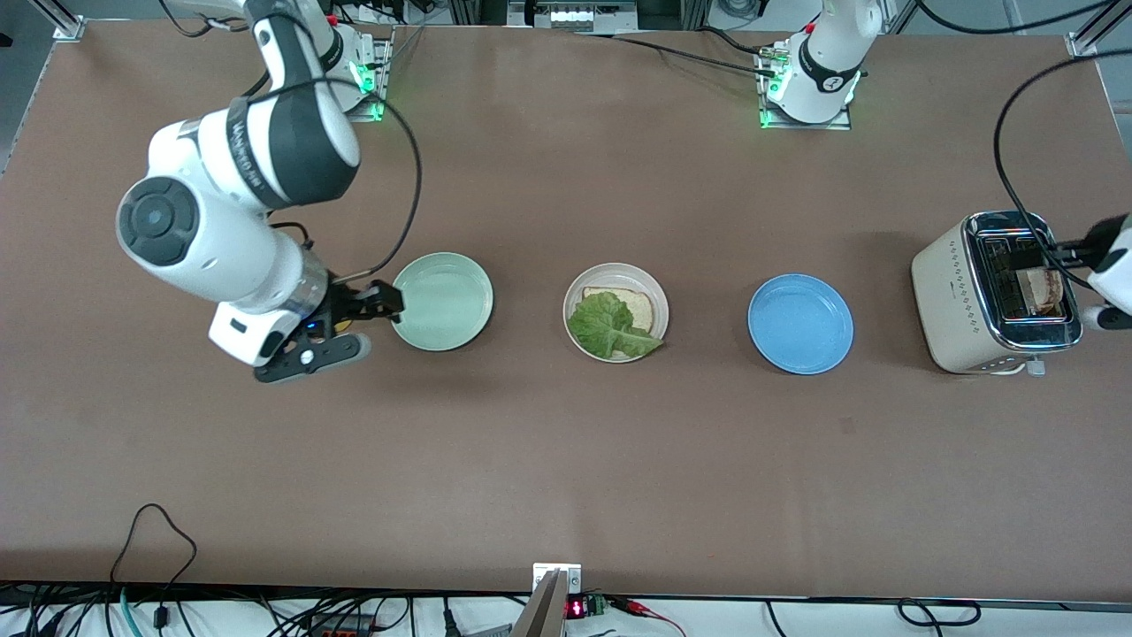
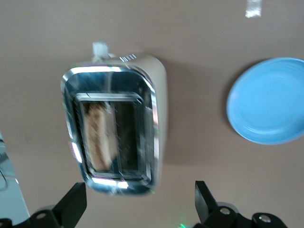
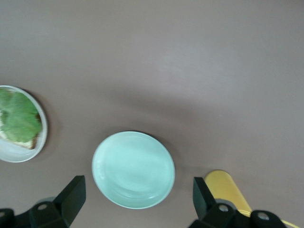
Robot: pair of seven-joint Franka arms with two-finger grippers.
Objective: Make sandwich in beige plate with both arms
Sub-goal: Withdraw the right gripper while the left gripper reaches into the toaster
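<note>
The beige plate sits mid-table with one toast slice on it and a green lettuce leaf on top. A second toast slice stands in a slot of the toaster at the left arm's end. My left gripper hangs open and empty over the toaster; the slice shows in the left wrist view, with my left gripper above it. My right gripper is open and empty beside the mint-green plate, which also shows under the right gripper.
The mint-green plate lies toward the right arm's end of the beige plate. A blue plate lies between the beige plate and the toaster, also in the left wrist view. A yellow object lies by the right gripper.
</note>
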